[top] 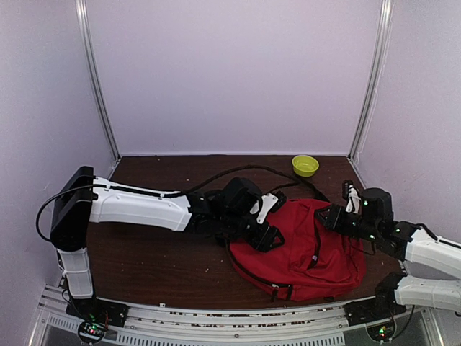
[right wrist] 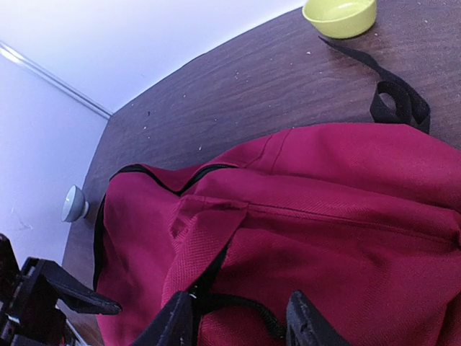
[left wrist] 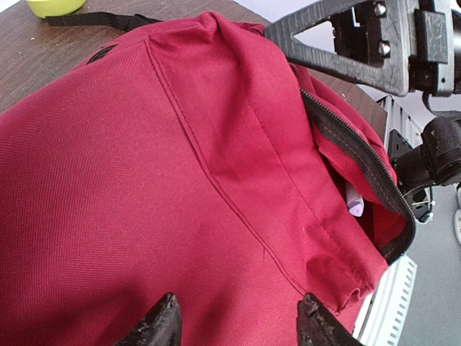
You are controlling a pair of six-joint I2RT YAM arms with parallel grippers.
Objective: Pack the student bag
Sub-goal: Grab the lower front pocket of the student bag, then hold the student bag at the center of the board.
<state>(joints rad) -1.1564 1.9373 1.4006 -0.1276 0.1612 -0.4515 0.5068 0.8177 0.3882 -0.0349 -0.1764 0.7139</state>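
The student bag (top: 310, 249), a big red backpack, lies on the dark wooden table (top: 158, 252) right of centre. My left gripper (top: 268, 232) is at the bag's upper left edge. In its wrist view the left gripper (left wrist: 241, 317) stands open over the bag's red fabric (left wrist: 144, 180). A black zipper (left wrist: 360, 155) gapes, and a pale purple item (left wrist: 355, 204) shows inside. My right gripper (top: 335, 216) is at the bag's upper right. In its wrist view the right gripper (right wrist: 241, 317) is open, and its fingers straddle a black zipper edge (right wrist: 245, 303) on the bag (right wrist: 346, 216).
A yellow-green bowl (top: 305, 166) sits at the back right of the table, also seen as the bowl (right wrist: 340, 16) beyond the bag. A black bag strap (right wrist: 396, 101) trails toward it. A small grey knob (right wrist: 73, 204) sits by the left wall. White walls enclose three sides.
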